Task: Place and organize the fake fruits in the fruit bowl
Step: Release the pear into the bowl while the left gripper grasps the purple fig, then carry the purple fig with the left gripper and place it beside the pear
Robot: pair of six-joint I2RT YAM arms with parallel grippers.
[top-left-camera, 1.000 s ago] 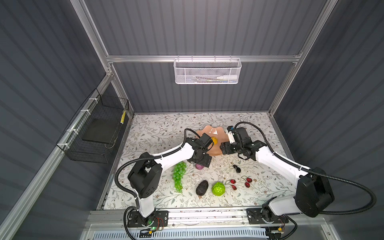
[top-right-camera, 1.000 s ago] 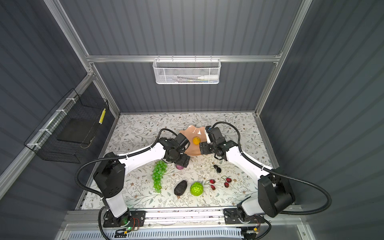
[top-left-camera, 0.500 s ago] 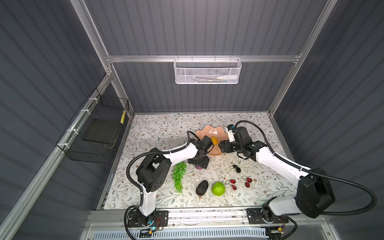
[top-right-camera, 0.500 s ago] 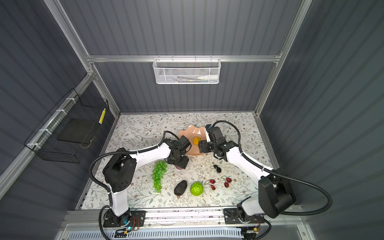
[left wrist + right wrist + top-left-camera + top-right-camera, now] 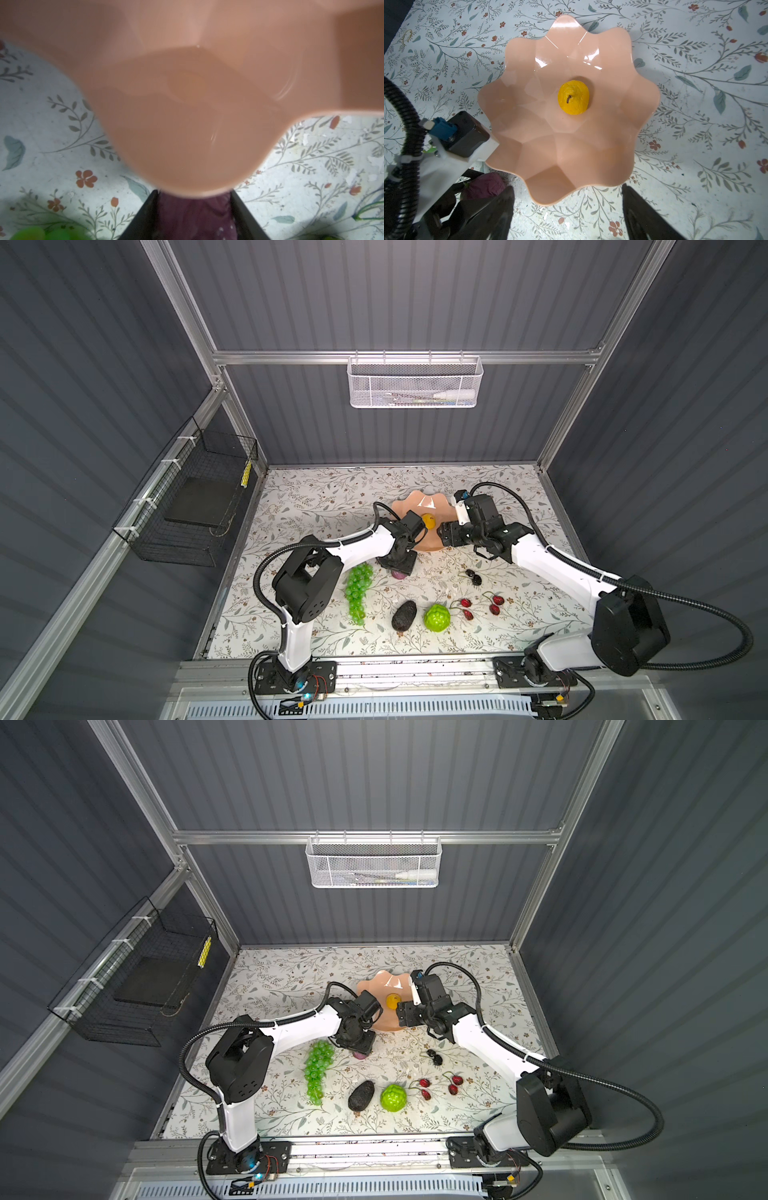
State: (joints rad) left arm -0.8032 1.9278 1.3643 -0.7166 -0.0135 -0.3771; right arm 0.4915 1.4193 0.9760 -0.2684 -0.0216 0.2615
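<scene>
Fruit bowl [image 5: 415, 504] first: we see the peach-pink, scallop-rimmed dish standing toward the back of the flowered tabletop [image 5: 316, 497]. The only piece inside it is the yellow pear-like fruit [image 5: 573, 97], resting near the middle of the glossy floor with its stem turned up. Our left hand [image 5: 399, 566] points down just outside the bowl's near rim. In the left wrist view its two dark fingers [image 5: 147, 220] lie against either side of the purple round fruit [image 5: 195, 220], which fills the gap between them. We read that as a grip on the fruit, though we cannot tell whether it rests on the tabletop or is lifted clear of it. Our right hand [image 5: 445, 533] hangs at the opposite side of the bowl, beside the rim, its jaws standing wide and holding nothing. The other fake fruits lie on the tabletop in front of the bowl, all outside it. The green grape bunch [image 5: 357, 593] is just beside the left arm. The dark bumpy avocado [image 5: 404, 615] and the bumpy lime-green ball [image 5: 436, 617] sit close side by side nearer the front edge. The red cherries [image 5: 494, 603] lie to the right of the ball, and the dark cherries [image 5: 473, 577] lie apart from them, between the red ones and the right arm.
</scene>
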